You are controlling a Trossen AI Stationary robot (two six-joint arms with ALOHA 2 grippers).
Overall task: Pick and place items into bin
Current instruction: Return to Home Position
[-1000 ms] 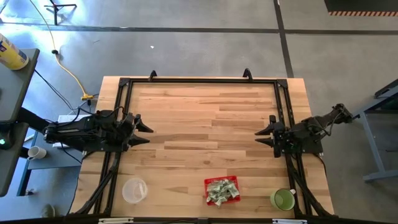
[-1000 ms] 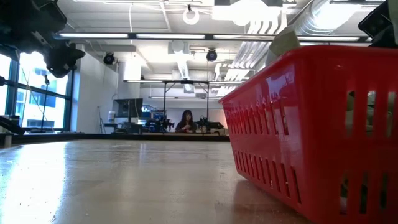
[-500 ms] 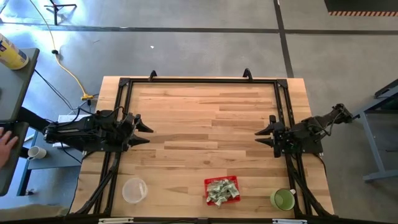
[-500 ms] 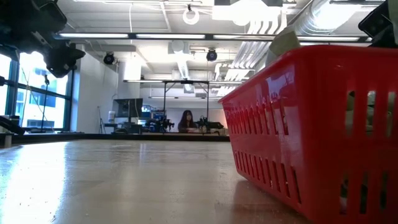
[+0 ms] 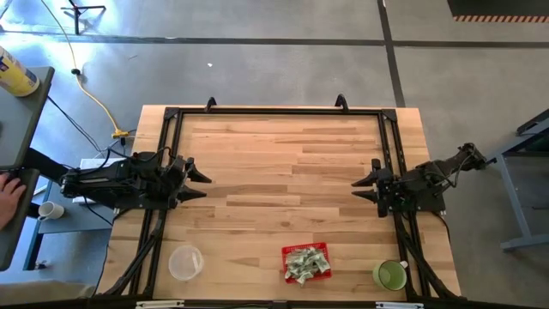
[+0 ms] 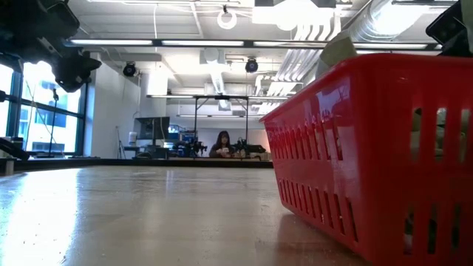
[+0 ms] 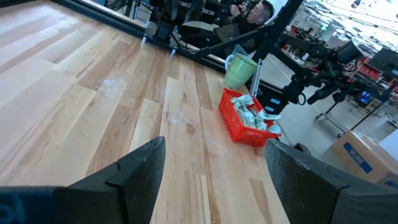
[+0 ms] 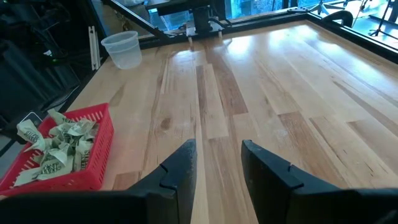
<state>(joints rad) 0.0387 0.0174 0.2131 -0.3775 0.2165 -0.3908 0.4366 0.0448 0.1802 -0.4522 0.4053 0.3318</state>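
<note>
The red mesh basket (image 5: pixel 306 263) stands on its base near the table's near edge, right of centre, and fills the right of the low view (image 6: pixel 377 155). Pale green-and-white wrapped pieces (image 5: pixel 305 263) are piled inside it, seen also in the right wrist view (image 8: pixel 57 144) and left wrist view (image 7: pixel 252 115). My left gripper (image 5: pixel 202 185) hovers open over the table's left side, fingers pointing toward the centre. My right gripper (image 5: pixel 358 188) hovers open over the right side, pointing toward the centre. Both are far from the basket.
A clear round plastic container (image 5: pixel 185 263) stands near the near edge, left of the basket. A green cup (image 5: pixel 390 275) stands at the near right corner. A black frame (image 5: pixel 274 111) runs along the table's far, left and right edges. A person's hand (image 5: pixel 9 190) shows beyond the table's left edge.
Neither arm has moved. A person's hand has come into view beyond the table's left edge.
</note>
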